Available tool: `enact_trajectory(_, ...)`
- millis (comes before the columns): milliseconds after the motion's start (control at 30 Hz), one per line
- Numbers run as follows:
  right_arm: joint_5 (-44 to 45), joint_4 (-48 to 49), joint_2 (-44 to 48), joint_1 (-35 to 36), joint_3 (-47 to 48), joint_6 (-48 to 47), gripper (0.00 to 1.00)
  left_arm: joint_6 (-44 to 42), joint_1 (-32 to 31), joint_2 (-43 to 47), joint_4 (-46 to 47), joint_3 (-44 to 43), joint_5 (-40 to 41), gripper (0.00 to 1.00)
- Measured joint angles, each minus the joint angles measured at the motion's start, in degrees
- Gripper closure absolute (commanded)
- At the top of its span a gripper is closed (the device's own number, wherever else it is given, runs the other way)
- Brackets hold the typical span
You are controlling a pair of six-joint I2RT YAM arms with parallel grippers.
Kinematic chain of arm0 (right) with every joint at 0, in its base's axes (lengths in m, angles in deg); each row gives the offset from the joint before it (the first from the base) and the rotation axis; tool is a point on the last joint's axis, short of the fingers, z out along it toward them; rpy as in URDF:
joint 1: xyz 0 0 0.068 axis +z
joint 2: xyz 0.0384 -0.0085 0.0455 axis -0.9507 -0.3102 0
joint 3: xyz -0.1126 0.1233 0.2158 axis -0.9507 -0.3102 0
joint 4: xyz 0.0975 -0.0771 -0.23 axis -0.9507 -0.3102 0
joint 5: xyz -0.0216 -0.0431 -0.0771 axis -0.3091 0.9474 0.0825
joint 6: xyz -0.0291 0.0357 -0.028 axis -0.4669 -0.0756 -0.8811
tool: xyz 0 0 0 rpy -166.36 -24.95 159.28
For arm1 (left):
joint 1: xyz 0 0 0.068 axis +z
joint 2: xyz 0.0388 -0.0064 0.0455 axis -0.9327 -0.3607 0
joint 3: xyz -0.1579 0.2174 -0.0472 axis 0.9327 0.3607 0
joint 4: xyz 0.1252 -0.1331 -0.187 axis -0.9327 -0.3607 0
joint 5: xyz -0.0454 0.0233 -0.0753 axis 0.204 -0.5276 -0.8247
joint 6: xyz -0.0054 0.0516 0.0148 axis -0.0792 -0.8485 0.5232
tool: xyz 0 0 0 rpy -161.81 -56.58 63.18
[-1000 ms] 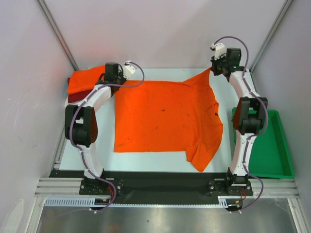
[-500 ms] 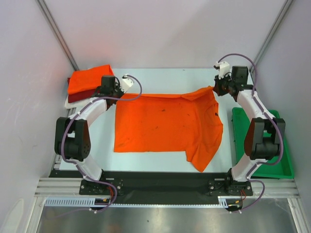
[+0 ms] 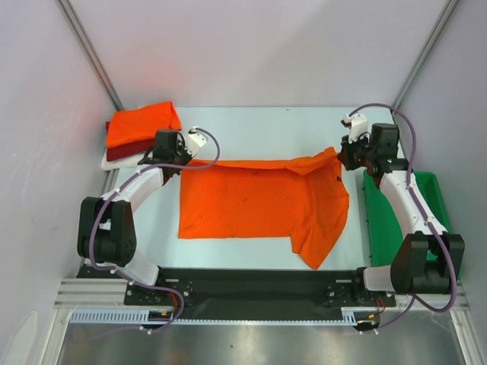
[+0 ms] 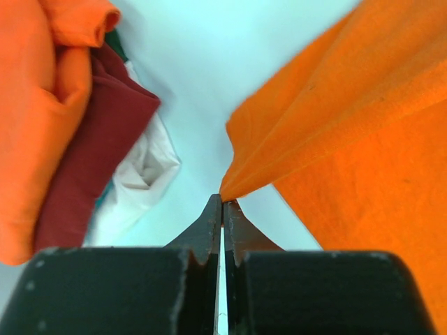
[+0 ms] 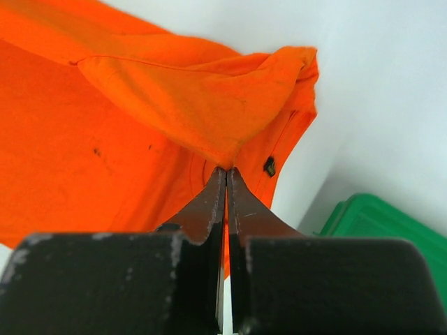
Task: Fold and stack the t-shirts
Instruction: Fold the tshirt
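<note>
A bright orange t-shirt lies spread on the table, its far edge lifted and folded toward the near side. My left gripper is shut on its far left corner. My right gripper is shut on its far right corner. A stack of folded shirts sits at the far left: an orange one on top, a dark red one below it and a white one at the bottom.
A green plastic tray stands at the right table edge, beside my right arm; it also shows in the right wrist view. Bare table lies behind the lifted shirt edge. Cage walls close in on both sides.
Both grippers have pulled the shirt's far edge toward the near side, folding it over the shirt. The stack at the far left is now less covered by the left arm.
</note>
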Motion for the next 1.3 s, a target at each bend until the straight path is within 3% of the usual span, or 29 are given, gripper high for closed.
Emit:
enact_trajectory(700,-1.9,-2.43,4.52,-0.26,-10.56,2.6,1.0,2.23,0.0,0.02,-1.86,10.32,-2.19,1.0)
enact_trajectory(767,-2.23,-2.45,4.76,-0.26,-11.17,3.08,1.0,2.97,0.0,0.02,-2.54,10.82,-2.56,0.9)
enact_trajectory(833,-2.67,-2.54,4.79,-0.26,-11.61,3.28,1.0,3.58,0.0,0.02,-3.28,10.84,-2.84,0.66)
enact_trajectory(967,-3.06,-2.71,4.79,-0.26,-11.63,3.3,1.0,5.84,0.0,1.22,-6.14,10.29,-3.13,0.49)
enact_trajectory(1200,-3.28,-2.14,4.81,-0.28,-13.2,3.3,1.0,8.04,0.0,2.86,-10.32,2.97,-5.22,0.54)
enact_trajectory(1300,-3.43,-2.45,4.81,-0.33,-13.79,3.3,1.0,8.96,-0.13,1.92,-10.84,0.55,-6.19,0.73)
